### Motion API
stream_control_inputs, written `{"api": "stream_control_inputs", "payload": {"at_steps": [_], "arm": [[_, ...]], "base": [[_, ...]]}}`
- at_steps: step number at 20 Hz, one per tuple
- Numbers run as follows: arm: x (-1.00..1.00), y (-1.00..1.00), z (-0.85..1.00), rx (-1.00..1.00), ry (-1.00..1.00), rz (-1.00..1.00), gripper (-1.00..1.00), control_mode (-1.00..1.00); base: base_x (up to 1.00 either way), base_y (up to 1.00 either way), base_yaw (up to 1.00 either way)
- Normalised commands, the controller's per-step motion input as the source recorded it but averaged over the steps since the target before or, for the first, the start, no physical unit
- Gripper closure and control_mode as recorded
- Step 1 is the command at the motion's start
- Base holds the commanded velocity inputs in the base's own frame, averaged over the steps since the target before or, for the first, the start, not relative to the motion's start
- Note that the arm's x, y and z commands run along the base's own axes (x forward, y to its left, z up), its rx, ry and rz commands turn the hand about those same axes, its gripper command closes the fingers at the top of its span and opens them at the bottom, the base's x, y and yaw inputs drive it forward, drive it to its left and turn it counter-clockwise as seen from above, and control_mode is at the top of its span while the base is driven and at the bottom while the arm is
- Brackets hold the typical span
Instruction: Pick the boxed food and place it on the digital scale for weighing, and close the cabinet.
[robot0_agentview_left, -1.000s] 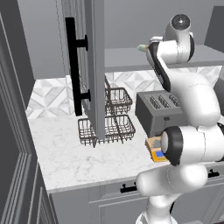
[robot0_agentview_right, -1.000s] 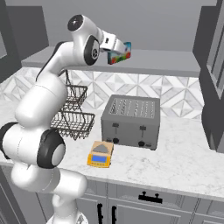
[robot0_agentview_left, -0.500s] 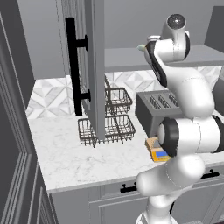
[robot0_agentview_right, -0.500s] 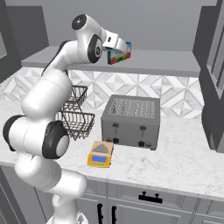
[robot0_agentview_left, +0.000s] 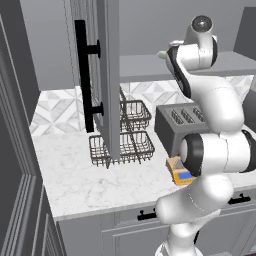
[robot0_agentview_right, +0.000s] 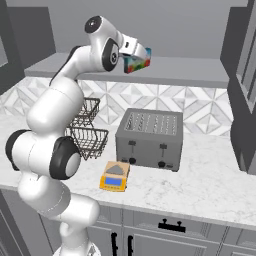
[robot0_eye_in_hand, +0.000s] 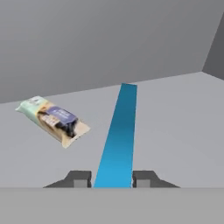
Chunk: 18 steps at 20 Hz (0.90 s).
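The jaws are closed narrow on the boxed food (robot0_eye_in_hand: 117, 135), which the hand view sees edge-on as a long blue strip running away from between the two dark fingertips (robot0_eye_in_hand: 78, 178). In the right base view the gripper (robot0_agentview_right: 140, 58) is up at the level of the cabinet shelf (robot0_agentview_right: 200, 70), with the box (robot0_agentview_right: 136, 63) showing its blue, red and yellow marks just past the white hand. A small pale green-and-tan wrapped item (robot0_eye_in_hand: 52, 120) lies flat on the same shelf, apart from the box and to its left in the hand view.

Below, on the marble table (robot0_agentview_right: 210, 185), the orange-tan digital scale (robot0_agentview_right: 114, 176) sits bare, just in front of the grey four-slot toaster (robot0_agentview_right: 149, 138). Black wire baskets (robot0_agentview_left: 131, 131) stand to the toaster's left. The cabinet door (robot0_agentview_left: 102, 75) with its long black bar handle (robot0_agentview_left: 83, 75) stands open, swung out over the baskets in the left base view
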Motion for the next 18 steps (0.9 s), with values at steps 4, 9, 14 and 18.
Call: {"api": "stream_control_inputs", "payload": {"at_steps": [4, 9, 14, 18], "arm": [[-0.13, -0.05, -0.1, 0.0, -0.03, 0.01, 1.0, -1.0], [-0.84, 0.0, 0.17, 0.0, -0.03, 0.01, 1.0, -1.0], [-0.94, 0.14, 0.08, -0.02, -0.02, 0.08, 1.0, -1.0], [-1.0, 0.0, 0.01, -0.03, -0.1, 0.14, 1.0, -1.0]], "base": [[0.0, 0.0, 0.0], [0.0, 0.0, 0.0], [0.0, 0.0, 0.0], [0.0, 0.0, 0.0]]}}
